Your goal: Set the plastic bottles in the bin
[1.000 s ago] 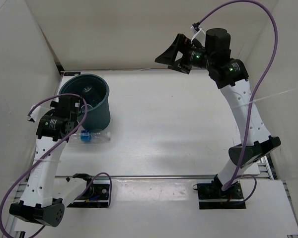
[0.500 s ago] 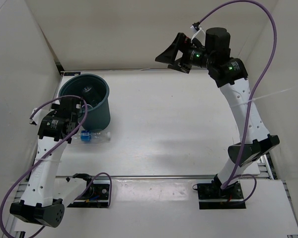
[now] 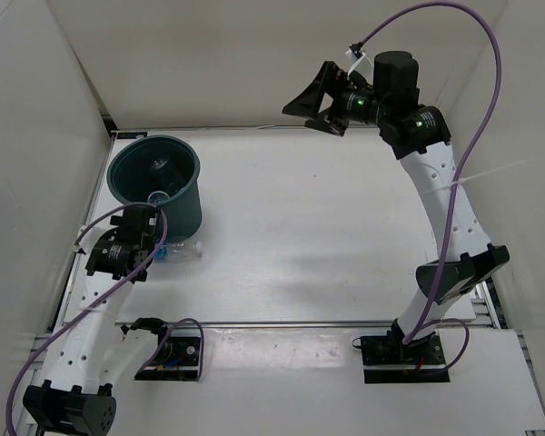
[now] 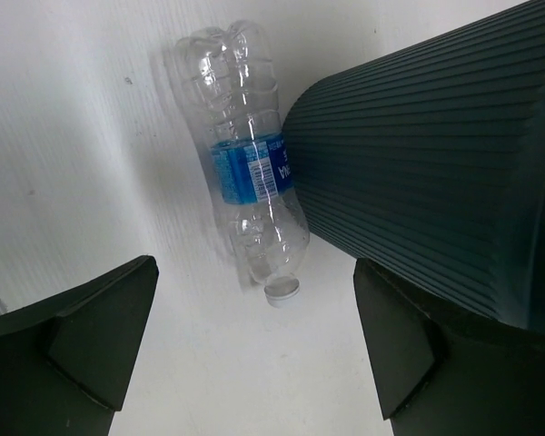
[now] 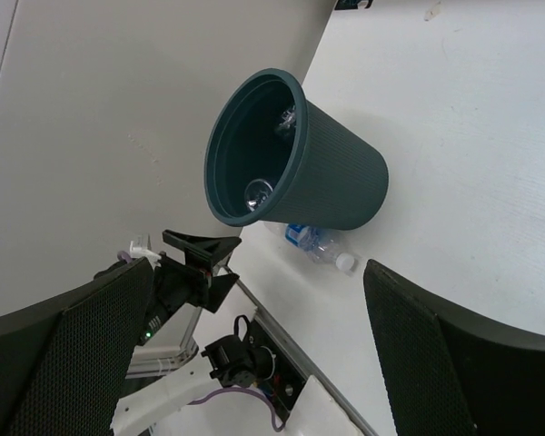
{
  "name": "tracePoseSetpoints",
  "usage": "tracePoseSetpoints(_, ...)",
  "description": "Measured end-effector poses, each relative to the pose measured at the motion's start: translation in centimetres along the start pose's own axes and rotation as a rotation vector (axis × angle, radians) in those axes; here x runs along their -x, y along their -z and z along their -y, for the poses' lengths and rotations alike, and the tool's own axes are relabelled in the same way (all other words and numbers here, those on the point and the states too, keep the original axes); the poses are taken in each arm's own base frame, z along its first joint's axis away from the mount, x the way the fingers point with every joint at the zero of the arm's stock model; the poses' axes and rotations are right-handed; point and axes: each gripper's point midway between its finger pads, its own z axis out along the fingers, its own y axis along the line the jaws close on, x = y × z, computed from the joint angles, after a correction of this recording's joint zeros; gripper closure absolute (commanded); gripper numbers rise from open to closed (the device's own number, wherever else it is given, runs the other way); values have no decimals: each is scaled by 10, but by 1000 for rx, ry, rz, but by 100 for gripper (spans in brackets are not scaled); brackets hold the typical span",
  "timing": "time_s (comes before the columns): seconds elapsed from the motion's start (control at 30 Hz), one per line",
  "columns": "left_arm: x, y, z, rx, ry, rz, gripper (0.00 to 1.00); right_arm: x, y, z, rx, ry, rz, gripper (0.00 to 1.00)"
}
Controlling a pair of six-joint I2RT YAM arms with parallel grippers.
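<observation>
A clear bottle with a blue label (image 4: 252, 173) lies on the white table against the foot of the bin (image 4: 418, 173), its white cap (image 4: 282, 289) away from my left gripper (image 4: 254, 363). That gripper is open and empty, near the bottle and above the table. In the top view the bottle (image 3: 180, 252) lies in front of the bin (image 3: 189, 204), with my left gripper (image 3: 157, 243) at its left end. Clear bottles (image 5: 260, 191) lie inside the bin (image 5: 345, 177). My right gripper (image 3: 311, 107) is open and empty, high at the back.
The bin stands in the back left corner close to the left wall (image 3: 45, 136). The arm bases and cables sit at the near edge (image 3: 168, 350). The right wrist view also shows the bottle (image 5: 322, 247) and my left gripper (image 5: 200, 259).
My left gripper has drawn back from the bin's rim toward the near edge and come down by the lying bottle. The right arm has not moved.
</observation>
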Motion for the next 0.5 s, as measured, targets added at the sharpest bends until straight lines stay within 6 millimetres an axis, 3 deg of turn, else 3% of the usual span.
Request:
tracePoseSetpoints(0.3,-17,-24,7,-36,13,0,0,1,23,13,-39,-10,29,0)
tracePoseSetpoints(0.5,-34,-43,-19,28,42,-19,0,5,32,11,-39,6,50,0)
